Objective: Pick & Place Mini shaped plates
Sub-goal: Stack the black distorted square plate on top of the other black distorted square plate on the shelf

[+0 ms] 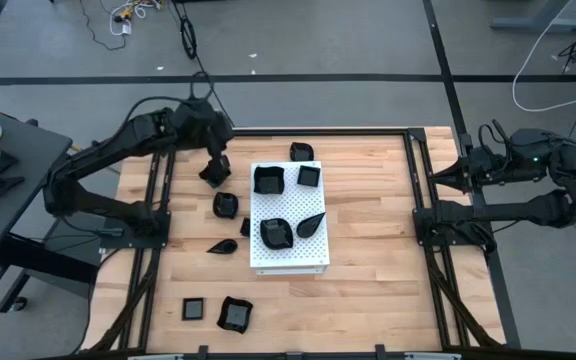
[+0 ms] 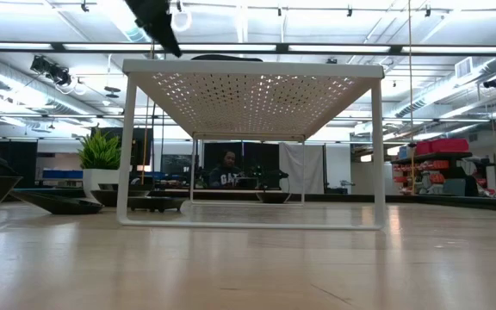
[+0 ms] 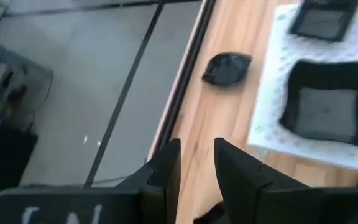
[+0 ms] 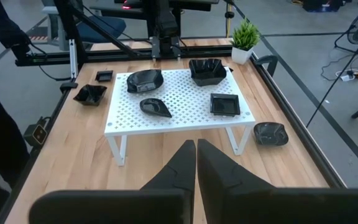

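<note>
Several small glossy black dishes are in view. Four sit on the white perforated board [image 1: 290,258]: two squarish ones [image 1: 269,179] [image 1: 309,176] at its far end, a leaf-shaped one [image 1: 311,224] and a wavy one [image 1: 276,233] nearer. Others rest on the wood, among them one [image 1: 301,151] beyond the board's far edge and one [image 1: 226,205] left of the board. My left gripper [image 1: 213,172] hangs raised off the board's far-left corner, fingers [image 3: 166,167] a little apart with nothing between them; the far dish [image 3: 227,67] lies ahead of it. My right gripper [image 4: 195,155] is shut, parked at the table's right edge.
More black dishes lie near the table's near-left corner [image 1: 195,309] [image 1: 234,314], and a leaf-shaped one [image 1: 222,246] lies left of the board. A small green potted plant [image 4: 246,37] stands at the table's far-left corner. Black frame rails [image 1: 158,200] run along both sides. A person [image 2: 225,176] sits far behind.
</note>
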Robot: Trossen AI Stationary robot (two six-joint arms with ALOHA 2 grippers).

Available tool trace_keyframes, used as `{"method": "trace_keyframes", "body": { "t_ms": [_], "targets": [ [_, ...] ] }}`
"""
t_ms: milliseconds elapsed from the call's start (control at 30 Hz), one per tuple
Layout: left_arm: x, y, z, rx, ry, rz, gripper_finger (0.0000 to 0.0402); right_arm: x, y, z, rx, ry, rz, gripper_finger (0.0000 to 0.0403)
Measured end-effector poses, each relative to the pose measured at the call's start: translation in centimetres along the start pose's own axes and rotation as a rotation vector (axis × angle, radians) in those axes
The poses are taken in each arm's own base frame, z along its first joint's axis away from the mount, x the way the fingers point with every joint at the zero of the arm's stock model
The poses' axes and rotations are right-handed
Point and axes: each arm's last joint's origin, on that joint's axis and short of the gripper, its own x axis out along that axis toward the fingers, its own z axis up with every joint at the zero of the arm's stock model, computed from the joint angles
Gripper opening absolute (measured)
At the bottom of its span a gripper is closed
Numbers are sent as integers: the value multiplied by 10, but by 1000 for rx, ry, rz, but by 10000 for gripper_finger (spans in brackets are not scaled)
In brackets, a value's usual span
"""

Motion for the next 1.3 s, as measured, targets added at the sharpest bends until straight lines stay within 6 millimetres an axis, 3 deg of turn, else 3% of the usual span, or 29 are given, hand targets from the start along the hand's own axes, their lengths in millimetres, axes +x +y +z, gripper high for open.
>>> {"method": "trace_keyframes", "body": {
  "t_ms": [233,867,1133,1300],
  "targets": [
    [10,22,-20,-99,117,27,103,0,0,0,0,0,0,22],
    [78,19,-101,-255,368,25,103,0,0,0,0,0,0,22],
    [82,35,-117,-368,406,81,103,0,0,0,0,0,0,22],
    [87,40,-122,-490,404,27,103,0,0,0,0,0,0,22]
  ]
}}
